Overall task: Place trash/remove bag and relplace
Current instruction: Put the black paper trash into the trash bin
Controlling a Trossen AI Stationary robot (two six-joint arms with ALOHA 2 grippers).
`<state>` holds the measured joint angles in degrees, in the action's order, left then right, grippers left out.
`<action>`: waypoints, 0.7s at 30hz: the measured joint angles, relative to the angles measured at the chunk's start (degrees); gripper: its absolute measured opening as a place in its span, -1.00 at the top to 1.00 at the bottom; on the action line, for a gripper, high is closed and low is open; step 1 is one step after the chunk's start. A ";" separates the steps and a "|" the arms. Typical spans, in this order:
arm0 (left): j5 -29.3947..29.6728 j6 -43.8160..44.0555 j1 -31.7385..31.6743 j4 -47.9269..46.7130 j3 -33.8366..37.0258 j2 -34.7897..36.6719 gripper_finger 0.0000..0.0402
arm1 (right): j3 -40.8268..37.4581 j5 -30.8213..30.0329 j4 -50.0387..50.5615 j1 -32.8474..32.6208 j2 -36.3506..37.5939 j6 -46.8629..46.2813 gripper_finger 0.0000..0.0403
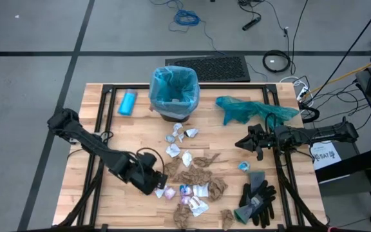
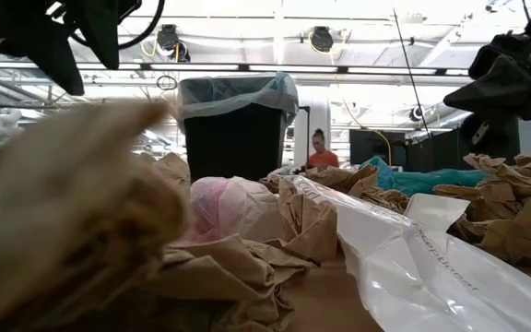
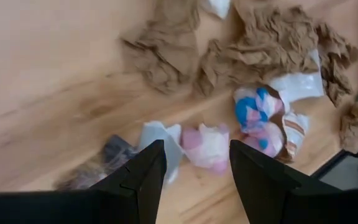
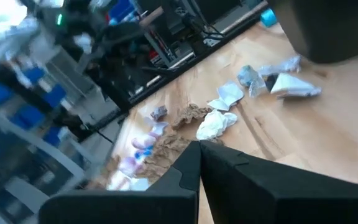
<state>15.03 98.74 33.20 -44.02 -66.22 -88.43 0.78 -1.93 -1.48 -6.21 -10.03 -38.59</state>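
Note:
The trash (image 1: 189, 174) lies scattered over the near middle of the wooden table: brown paper wads (image 3: 260, 46), white wrappers (image 1: 176, 135) and a pink-and-white scrap (image 3: 207, 146). My left gripper (image 1: 158, 185) hangs open just above the left edge of this heap, slanting down, and the pink-and-white scrap shows between its fingers (image 3: 197, 171) without touching them. The black bin (image 1: 174, 106) stands at the far middle, lined with the pale blue bag (image 1: 172, 84), whose edge is folded over the rim. My right gripper (image 1: 242, 143) waits shut at the right, above the table (image 4: 199, 149).
A light-blue bottle (image 1: 127, 103) lies left of the bin. A teal-green plastic bag (image 1: 250, 109) lies right of it. Black-and-grey gloves (image 1: 257, 201) lie at the near right corner. A person (image 2: 321, 152) is in the room behind the table.

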 joint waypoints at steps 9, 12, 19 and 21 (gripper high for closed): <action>0.02 -0.86 0.25 0.87 0.00 -1.61 0.10 | 8.06 3.23 12.20 -2.98 -3.75 3.06 1.00; -0.02 -3.42 0.27 0.34 -0.01 -1.61 0.10 | 15.16 -1.83 22.64 -4.94 -7.99 7.17 1.00; -4.05 -17.95 0.25 -0.84 -0.02 -1.61 0.10 | 27.04 -5.74 31.34 -8.93 -17.33 9.31 1.00; -6.49 -22.39 0.26 -1.65 -0.02 -1.61 0.10 | 28.53 -5.80 31.65 -10.10 -19.48 8.37 1.00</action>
<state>8.54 76.35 33.46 -45.67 -66.24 -90.04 29.31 -7.73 30.17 -16.32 -29.51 -30.23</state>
